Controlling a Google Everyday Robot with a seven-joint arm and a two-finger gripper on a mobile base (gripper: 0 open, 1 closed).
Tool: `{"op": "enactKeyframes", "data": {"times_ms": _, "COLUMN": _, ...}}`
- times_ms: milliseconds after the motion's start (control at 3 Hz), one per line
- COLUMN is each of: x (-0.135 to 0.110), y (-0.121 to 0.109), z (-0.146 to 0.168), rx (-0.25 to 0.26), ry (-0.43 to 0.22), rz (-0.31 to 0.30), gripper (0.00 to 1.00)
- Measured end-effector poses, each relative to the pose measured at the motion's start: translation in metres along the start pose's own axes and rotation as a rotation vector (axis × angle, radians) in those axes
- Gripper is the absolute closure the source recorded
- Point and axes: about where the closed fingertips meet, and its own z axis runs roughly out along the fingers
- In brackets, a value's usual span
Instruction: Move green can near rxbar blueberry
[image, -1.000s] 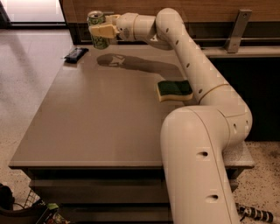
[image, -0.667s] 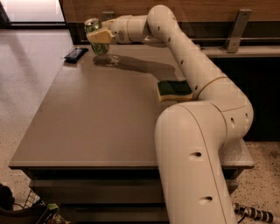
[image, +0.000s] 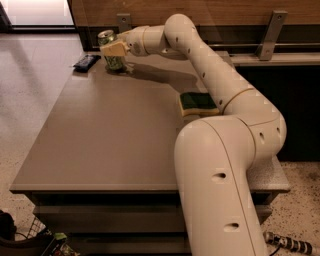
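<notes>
1. Containers: the green can (image: 114, 62) is the only vessel on the table (image: 105, 135); its silver top faces up and its contents cannot be seen. A wire basket (image: 31, 231) sits on the floor at the near-left, with dim items inside that cannot be identified
2. Gripper: the gripper (image: 112, 49) is at the far-left part of the table, closed on the green can, with 1 pale finger (image: 115, 48) lying across the can's upper side
3. Location: the can stands just right of the rxbar blueberry (image: 86, 62), a narrow gap between them; whether its base touches the surface cannot be told
4. Edges and room: the bar lies close to the far-left corner. A sponge (image: 197, 103) lies right of the table's middle, partly hidden by the arm. The middle and near parts of the tabletop are bare
5. Orientation: can upright, long axis vertical – bar flat, long axis running diagonally from near-left to far-right
</notes>
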Motion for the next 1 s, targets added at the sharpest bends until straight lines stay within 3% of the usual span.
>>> {"op": "enactKeyframes", "data": {"times_ms": 667, "x": -0.008, "y": -0.004, "z": 0.012, "rx": 0.007, "ry": -0.061, "rz": 0.012, "gripper": 1.00}}
{"op": "enactKeyframes", "data": {"times_ms": 1000, "x": 0.002, "y": 0.000, "z": 0.021, "rx": 0.003, "ry": -0.029, "rz": 0.028, "gripper": 1.00}}
